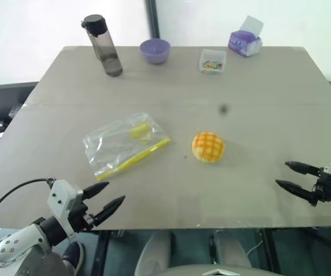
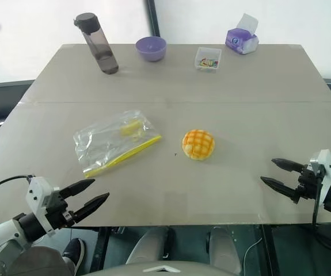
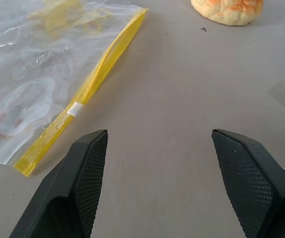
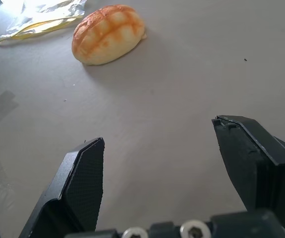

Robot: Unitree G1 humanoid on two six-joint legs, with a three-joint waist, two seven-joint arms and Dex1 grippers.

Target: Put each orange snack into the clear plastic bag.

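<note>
The snack (image 1: pixel 208 147) lies on the bench (image 1: pixel 257 103), just beside the bag (image 1: pixel 122 145) on the side of its yellow seal strip, apart from it and not touching. The bag lies flat, its seal strip facing the near edge and the snack, with a small yellow patch seen through the film.

The left gripper (image 1: pixel 109 199) hovers near the bag, on the near side, with its jaws spread wide and nothing between them. The right gripper (image 1: pixel 292 176) is placed well apart from the bag, beyond the snack, its jaws likewise wide and empty.

The snack is judged to be light and soft, like a foam bun, so it would likely be squashed under a hard pinch; a gentle hold across its rounded middle is suggested, where the grid-marked dome is widest. Being round, it may roll if nudged.

The bag is judged thin, limp and slippery, with no stiffness except along the seal strip. That strip is the best place to be taken, near one end, so the mouth can be lifted and opened.
</note>
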